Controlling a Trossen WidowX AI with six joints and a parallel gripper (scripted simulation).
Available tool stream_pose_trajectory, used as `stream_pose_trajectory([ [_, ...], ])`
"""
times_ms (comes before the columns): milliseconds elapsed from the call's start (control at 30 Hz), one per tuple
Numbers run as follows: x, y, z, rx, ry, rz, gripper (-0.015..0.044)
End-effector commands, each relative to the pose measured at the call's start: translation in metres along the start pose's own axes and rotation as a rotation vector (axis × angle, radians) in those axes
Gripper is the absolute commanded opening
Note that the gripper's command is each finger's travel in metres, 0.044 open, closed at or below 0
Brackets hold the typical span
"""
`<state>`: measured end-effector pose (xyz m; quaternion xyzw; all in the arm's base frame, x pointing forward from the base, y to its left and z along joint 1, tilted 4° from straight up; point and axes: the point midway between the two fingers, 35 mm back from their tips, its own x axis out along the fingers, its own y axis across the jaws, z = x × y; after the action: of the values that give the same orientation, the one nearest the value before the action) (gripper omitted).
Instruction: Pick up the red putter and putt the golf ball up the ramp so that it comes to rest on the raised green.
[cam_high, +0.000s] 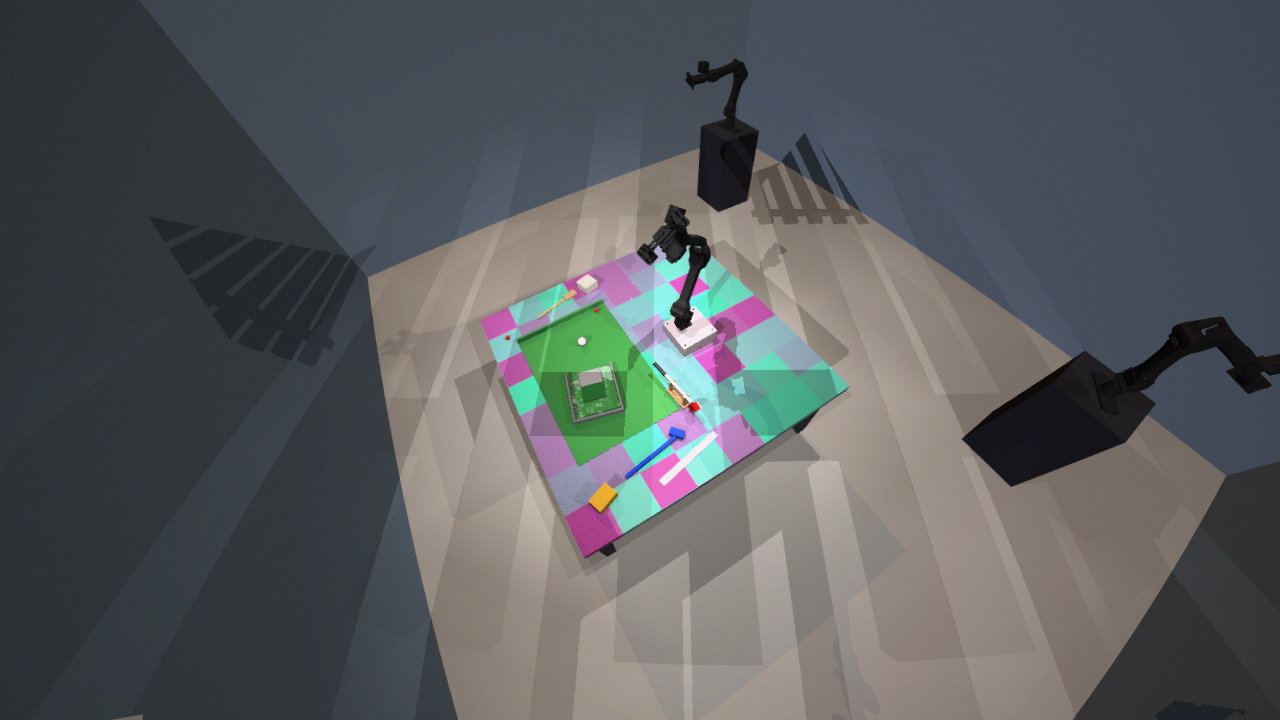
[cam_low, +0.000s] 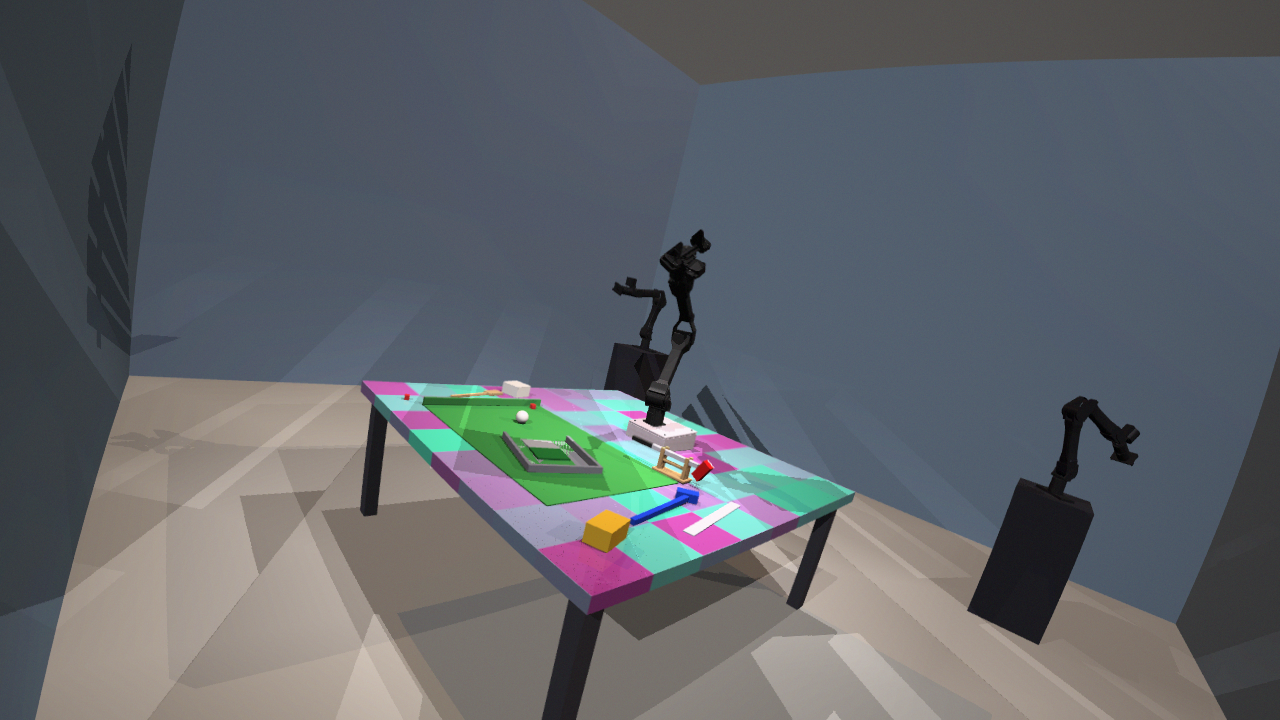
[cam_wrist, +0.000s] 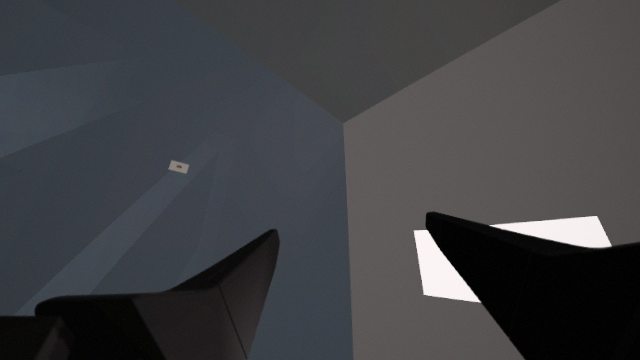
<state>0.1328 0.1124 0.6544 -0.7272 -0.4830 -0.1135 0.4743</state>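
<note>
From the top view we see the arm (cam_high: 687, 273) rising from its white base (cam_high: 688, 334) near the far side of the checkered table (cam_high: 787, 380), its gripper (cam_high: 656, 241) held high above the table and well apart from everything on it. The red putter (cam_high: 673, 388) lies just beside the green mat (cam_high: 572, 358), resting on a small wooden rack with its red head toward the near end. The golf ball (cam_high: 581, 340) sits on the mat, near the raised green (cam_high: 594, 394) with its grey frame. A blue hammer (cam_high: 655, 452), a white strip (cam_high: 687, 458) and a yellow block (cam_high: 602, 497) lie toward the near edge, and a white block (cam_high: 587, 282) sits about midway along the far edge. In the exterior view we find the arm (cam_low: 673, 358) standing nearly upright, the gripper (cam_low: 689, 253) at its top, far above the red putter (cam_low: 684, 465) and the golf ball (cam_low: 521, 415). Through the wrist view we look up between the two dark fingers at wall and ceiling, with a bright ceiling panel (cam_wrist: 450, 270) partly behind one of them; the jaws stand wide apart with nothing between them.
</note>
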Motion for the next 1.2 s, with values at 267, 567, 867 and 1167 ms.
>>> stream_pose_trajectory([
  [267,0.007,0.195,0.09,0.415,-0.181,0.547,0.044],
  [567,-0.051,0.312,0.173,0.726,-0.234,1.028,0.044],
  [867,-0.155,0.384,0.254,0.963,-0.203,1.59,0.044],
  [1167,-0.275,0.398,0.303,1.046,-0.088,2.151,0.044],
])
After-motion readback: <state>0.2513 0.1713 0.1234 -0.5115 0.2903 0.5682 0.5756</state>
